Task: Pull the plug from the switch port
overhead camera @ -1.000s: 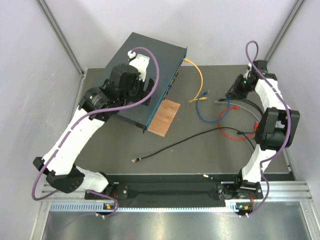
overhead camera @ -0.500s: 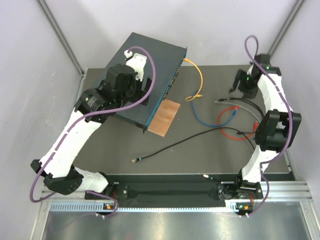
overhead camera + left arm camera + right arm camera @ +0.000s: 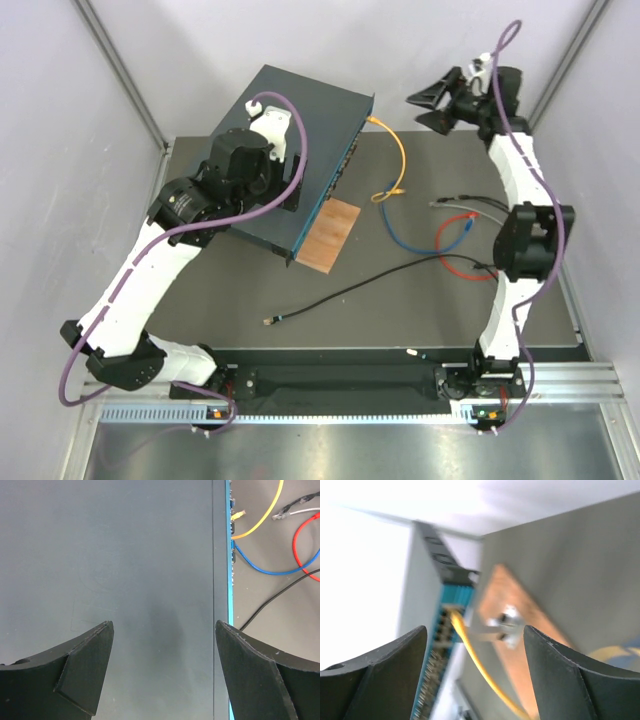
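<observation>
A yellow cable [image 3: 403, 155] sits plugged into the switch [image 3: 320, 105].

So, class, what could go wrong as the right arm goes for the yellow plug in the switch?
The open right end effector could close on the yellow cable rather than the yellow plug, straining it. The left end effector is open over the switch, not gripping it, so it might slide.

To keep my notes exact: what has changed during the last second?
The right arm rose from the loose cables and swung toward the switch; its jaws opened. The left arm stayed over the switch, jaws open, and the yellow cable stayed plugged in.
</observation>
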Controlling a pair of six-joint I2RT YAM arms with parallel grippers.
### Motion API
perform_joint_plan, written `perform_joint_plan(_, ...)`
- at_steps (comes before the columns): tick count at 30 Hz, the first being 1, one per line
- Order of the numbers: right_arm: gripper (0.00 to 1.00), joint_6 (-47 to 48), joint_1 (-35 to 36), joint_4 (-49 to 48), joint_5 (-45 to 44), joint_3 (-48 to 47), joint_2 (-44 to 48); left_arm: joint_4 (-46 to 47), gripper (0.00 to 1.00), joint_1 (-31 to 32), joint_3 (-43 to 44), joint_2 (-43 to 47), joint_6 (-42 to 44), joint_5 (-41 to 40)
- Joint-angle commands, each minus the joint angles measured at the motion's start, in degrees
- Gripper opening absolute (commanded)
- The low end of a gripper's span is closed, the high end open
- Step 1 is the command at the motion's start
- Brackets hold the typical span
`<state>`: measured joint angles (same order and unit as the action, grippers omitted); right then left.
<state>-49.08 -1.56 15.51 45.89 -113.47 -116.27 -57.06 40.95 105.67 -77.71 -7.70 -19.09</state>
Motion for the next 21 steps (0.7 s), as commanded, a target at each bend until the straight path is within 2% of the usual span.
perform_joint_plan(1,0.78,-16.65,5.06,-20.23,8.77,-6.57,-5.18,0.81,0.88,-0.26,1.56,1.42,-1.17,0.63)
perform_joint_plan(3,0.78,-19.82,6.48,-21.74,9.13,-10.17,-8.61,0.72,0.88,-0.26,1.65,1.51,-1.26,0.55)
perform_joint_plan(6,0.77,-21.15,8.33,-23.33,7.21,-10.37,-10.29,0.72,0.88,-0.26,2.0,1.51,-1.17,0.2)
perform_joint_plan(9,0.69,-20.97,9.03,-24.21,5.88,-8.18,-9.86,0.54,0.87,-0.26,2.0,1.42,-1.17,0.2)
perform_joint_plan(10,0.63,-21.06,9.21,-24.64,5.79,-7.56,-9.86,0.46,0.87,-0.26,1.91,1.51,-1.17,0.11)
perform_joint_plan(14,0.54,-21.85,9.21,-27.02,6.32,-4.75,-8.89,0.54,0.88,-0.26,1.74,1.6,-1.0,-0.07)
perform_joint_plan(21,0.54,-23.61,8.42,-33.87,5.61,6.32,-3.71,0.28,0.87,-0.26,1.56,1.6,-0.82,-0.07)
